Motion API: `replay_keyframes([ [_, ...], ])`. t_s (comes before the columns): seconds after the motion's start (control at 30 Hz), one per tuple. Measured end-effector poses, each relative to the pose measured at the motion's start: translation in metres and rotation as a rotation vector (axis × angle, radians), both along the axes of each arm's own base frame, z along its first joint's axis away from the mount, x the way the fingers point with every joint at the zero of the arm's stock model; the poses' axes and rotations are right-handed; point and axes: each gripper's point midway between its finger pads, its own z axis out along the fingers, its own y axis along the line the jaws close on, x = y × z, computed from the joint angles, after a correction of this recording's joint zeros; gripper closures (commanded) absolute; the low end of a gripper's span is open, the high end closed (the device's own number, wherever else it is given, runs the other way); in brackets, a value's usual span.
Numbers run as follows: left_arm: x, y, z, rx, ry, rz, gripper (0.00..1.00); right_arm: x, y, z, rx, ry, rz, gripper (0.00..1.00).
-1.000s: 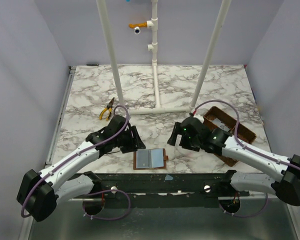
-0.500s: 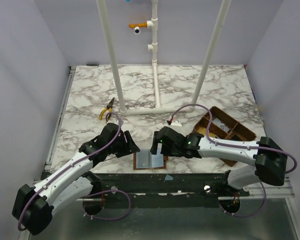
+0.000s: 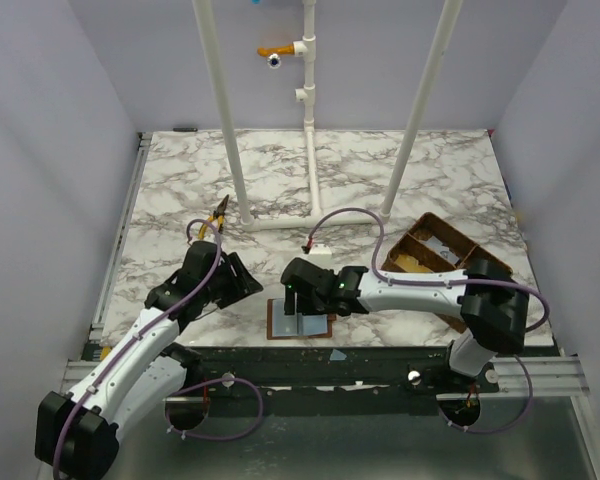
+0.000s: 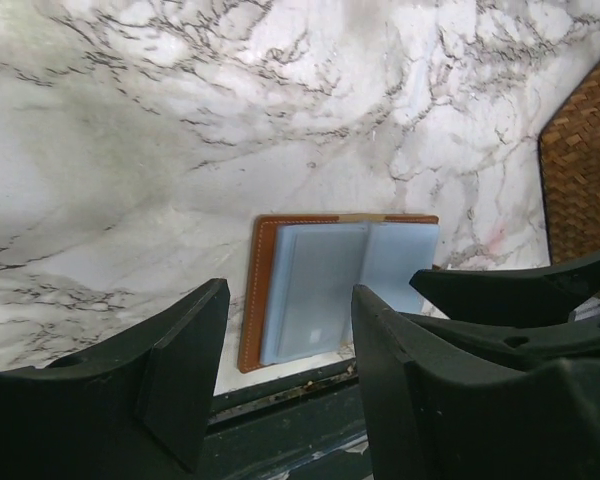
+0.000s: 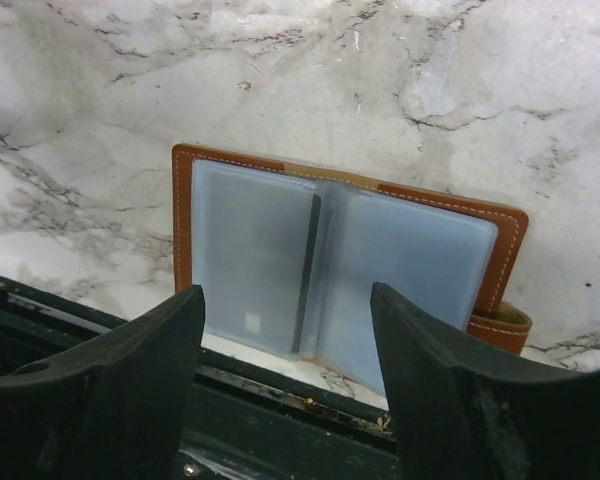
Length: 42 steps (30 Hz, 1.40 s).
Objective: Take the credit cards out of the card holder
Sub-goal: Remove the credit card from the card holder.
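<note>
Card holder (image 5: pixel 340 270) open flat on desk (image 3: pixel 380 170), 6 o'clock edge. Right jaws spread wide, hovering over it. Left jaws spread too, at holder's 9 o'clock.

Marble table (image 3: pixel 380 170), white pipe frame (image 3: pixel 310 130) at back, yellow-handled pliers (image 3: pixel 216 216) left, brown woven divided basket (image 3: pixel 475 244) right.

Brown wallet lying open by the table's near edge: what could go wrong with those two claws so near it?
1. The card holder lies at the table's near edge; a nudge from the open right claw might push it off.
2. No card edge sticks out of the clear pockets, so the claw may pinch a pocket and lift the whole holder.
3. The open left claw sits close to the right arm; they could bump.
</note>
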Motion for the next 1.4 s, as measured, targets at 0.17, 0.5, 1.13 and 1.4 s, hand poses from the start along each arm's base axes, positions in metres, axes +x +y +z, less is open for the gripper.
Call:
replay_keyframes([
  [0.17, 0.004, 0.007, -0.001, 0.011, 0.000, 0.020, 0.47, -0.001, 0.015, -0.014, -0.038, 0.003, 0.033, 0.39],
  [0.5, 0.001, 0.003, -0.006, 0.002, 0.026, -0.017, 0.49, -0.003, 0.017, -0.030, -0.080, 0.014, 0.042, 0.39],
  [1.13, -0.001, -0.001, -0.007, -0.007, 0.036, -0.048, 0.54, -0.002, 0.013, -0.043, -0.109, 0.014, 0.030, 0.75],
  [1.4, -0.002, -0.007, -0.008, -0.033, 0.039, -0.068, 0.66, -0.002, 0.009, -0.046, -0.087, 0.008, 0.009, 0.85],
])
